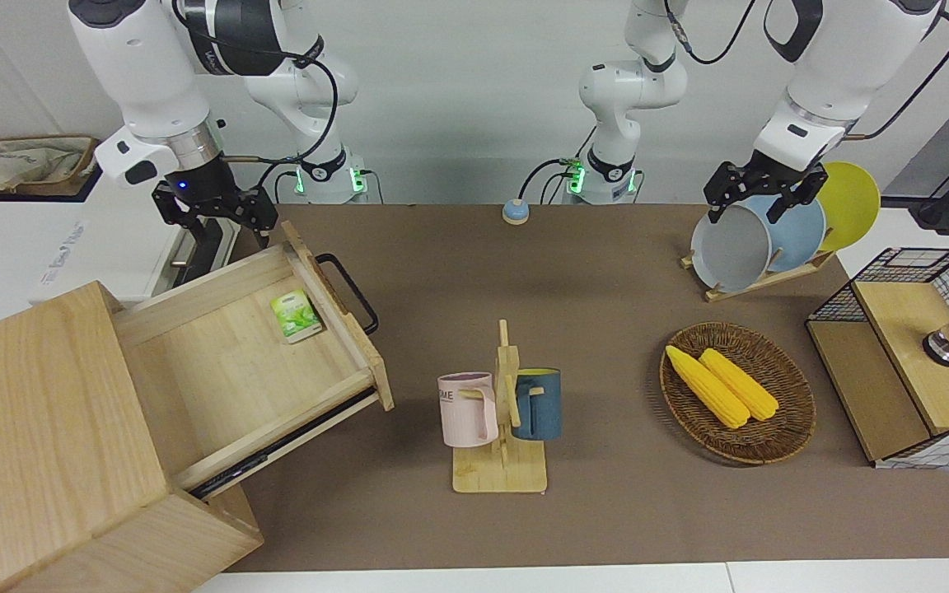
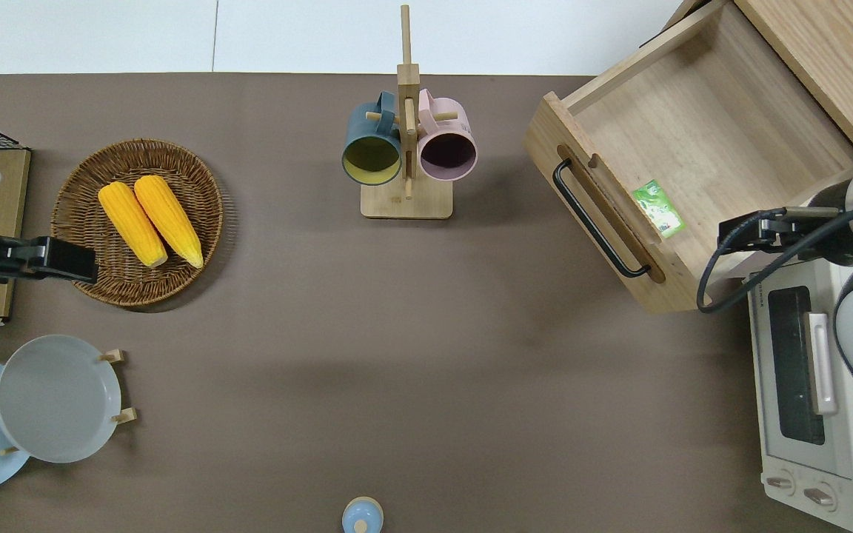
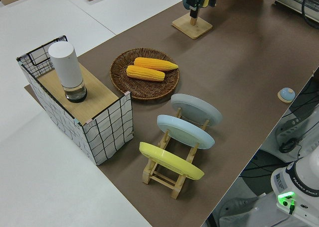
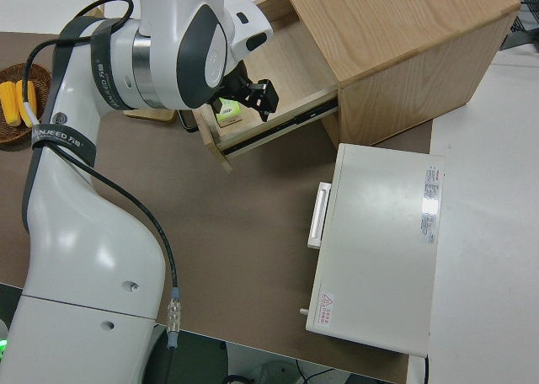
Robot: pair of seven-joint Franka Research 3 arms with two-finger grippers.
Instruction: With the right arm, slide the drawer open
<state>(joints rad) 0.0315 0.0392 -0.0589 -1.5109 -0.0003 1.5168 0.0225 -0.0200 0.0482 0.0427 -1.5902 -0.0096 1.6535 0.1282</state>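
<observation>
Reading the table as a clock face, with 12 o'clock pointing away from the robots, start at the nearest item. This is the toaster oven (image 2: 797, 370) at about 4 o'clock.

The right gripper (image 4: 254, 98) is in the air just past the oven. It is over the drawer's side wall nearest the robots. Its fingers appear spread, and nothing is between them. The left arm is parked.

The drawer (image 2: 693, 141) lies at about 2 o'clock and stands drawn well out of the cabinet (image 2: 826, 59). Its floor is exposed, and a green packet (image 2: 660, 209) rests against the inside of the front panel. The black loop handle (image 2: 597, 222) is at roughly 9 o'clock from the gripper, and nothing grips it. The opening appears to be done.

Hazards from this position:

- **Descent:** Lowering the gripper from here would land the fingers on the side wall or the oven top. Either contact could jolt the drawer askew on its runners.
- **Cable:** The arm's cable (image 2: 708, 281) hangs in a loop beside the drawer's front corner. A sweep toward 9 o'clock could catch it there.
- **Overtravel:** The drawer looks near the end of its travel. A further pull could drag the whole cabinet or tip the drawer downward.
- **Mug rack:** The mug rack (image 2: 406, 200) is at 12 o'clock, well apart from the drawer. It is at risk only if the cabinet shifts far.
</observation>
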